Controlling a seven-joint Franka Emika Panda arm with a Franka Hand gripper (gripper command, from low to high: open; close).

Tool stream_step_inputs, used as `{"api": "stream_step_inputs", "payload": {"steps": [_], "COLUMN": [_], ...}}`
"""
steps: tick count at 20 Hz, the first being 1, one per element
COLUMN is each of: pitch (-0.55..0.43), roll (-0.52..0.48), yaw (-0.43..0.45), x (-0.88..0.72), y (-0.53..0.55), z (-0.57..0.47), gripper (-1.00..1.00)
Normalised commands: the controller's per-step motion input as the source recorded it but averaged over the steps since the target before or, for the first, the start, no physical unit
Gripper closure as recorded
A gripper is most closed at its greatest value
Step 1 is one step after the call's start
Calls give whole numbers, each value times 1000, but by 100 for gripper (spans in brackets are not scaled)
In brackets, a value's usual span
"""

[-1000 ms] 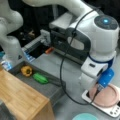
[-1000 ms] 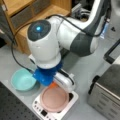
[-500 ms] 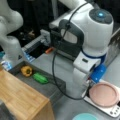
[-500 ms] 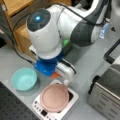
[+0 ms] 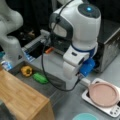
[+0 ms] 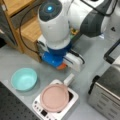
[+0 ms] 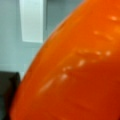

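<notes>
Orange object point(image 7: 82, 75) beneath hidden fingers

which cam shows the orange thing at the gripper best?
Wrist view: the orange object fills most of the picture. In a front view only a small orange part peeks out beneath the gripper body; elsewhere the arm hides it.

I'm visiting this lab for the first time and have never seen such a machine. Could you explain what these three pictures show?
The big white machine is a robot arm. Two pictures come from cameras off the arm; the third comes from a camera on its wrist. That wrist view is almost filled by an orange object, very close to the lens; a bit of orange also peeks out under the arm in a front view. The gripper's fingers are hidden. On the grey table sit a pink pan on a small white cooker, a teal bowl, and a yellow pepper beside a green vegetable.
</notes>
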Motion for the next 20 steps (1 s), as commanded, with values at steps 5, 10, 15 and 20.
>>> {"api": "stream_step_inputs", "payload": {"steps": [5, 10, 15, 20], "pitch": [-210, -72, -115, -125], "roll": [20, -159, -49, 23], "yaw": [315, 628, 519, 468], "x": [-292, -267, -240, -247], "y": [-93, -137, -141, -214], "z": [119, 192, 188, 83], "gripper": [100, 100, 100, 100]}}
